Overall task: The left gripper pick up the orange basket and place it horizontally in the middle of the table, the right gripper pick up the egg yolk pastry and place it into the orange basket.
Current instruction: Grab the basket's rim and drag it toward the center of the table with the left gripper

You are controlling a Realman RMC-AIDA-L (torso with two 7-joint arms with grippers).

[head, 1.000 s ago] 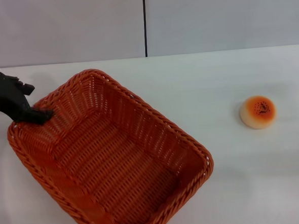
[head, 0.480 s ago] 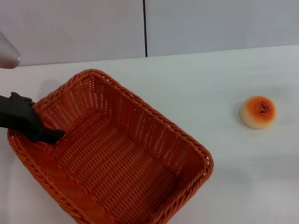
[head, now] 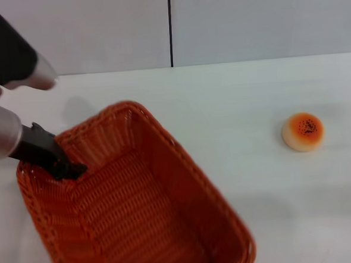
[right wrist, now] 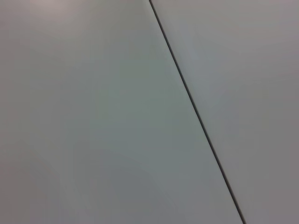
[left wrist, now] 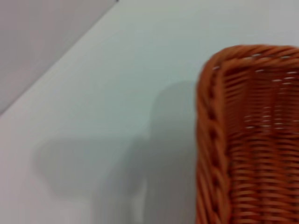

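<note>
The orange basket (head: 151, 216) fills the lower left of the head view, its long side running away from me at a slant. My left gripper (head: 61, 168) is closing on the rim of its left short wall, with one dark finger reaching inside. The left wrist view shows a corner of the basket (left wrist: 252, 140) with its shadow on the white tabletop (left wrist: 117, 93). The egg yolk pastry (head: 302, 131) sits alone on the table at the right, untouched. The right gripper is out of view.
A grey wall with a dark vertical seam (head: 170, 27) stands behind the table. The right wrist view shows only that wall and seam (right wrist: 196, 116). Bare tabletop lies between basket and pastry.
The left gripper slid down over the basket's left wall and is closing on it. The basket has swung, with its far corner now nearer the table's middle. The pastry has not moved.
</note>
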